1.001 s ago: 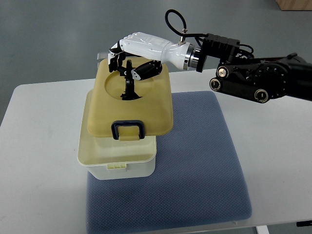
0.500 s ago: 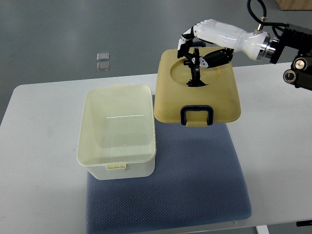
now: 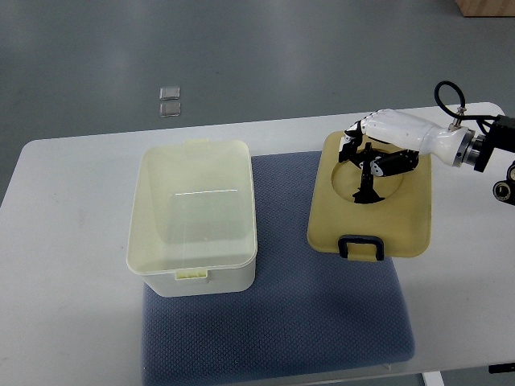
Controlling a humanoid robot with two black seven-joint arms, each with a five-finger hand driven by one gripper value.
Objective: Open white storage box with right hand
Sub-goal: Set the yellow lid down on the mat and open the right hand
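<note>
Curling round the black handle of the lid (image 3: 372,207), the black-tipped fingers (image 3: 354,145) of the right hand (image 3: 385,141) were closed on it, with the dark thumb segment lying across the round recess moulded into the lid's top. The hand itself was glossy white plastic, joined at the wrist to a metal collar and a black arm entering from the right edge, with a looped black cable above. The lid was a rounded rectangle of smooth cream-yellow plastic, bearing a dark blue rectangular latch handle (image 3: 361,246) at its near edge. It lay at the right side of the blue-grey mat (image 3: 322,322), partly over the mat and partly over the white table (image 3: 64,281). The mat showed a fine woven, dimpled texture. The white storage box (image 3: 193,217) stood uncovered on the mat's left edge, well apart from the lid; its walls were smooth, translucent cream plastic, and a small tab projected at its near rim.
</note>
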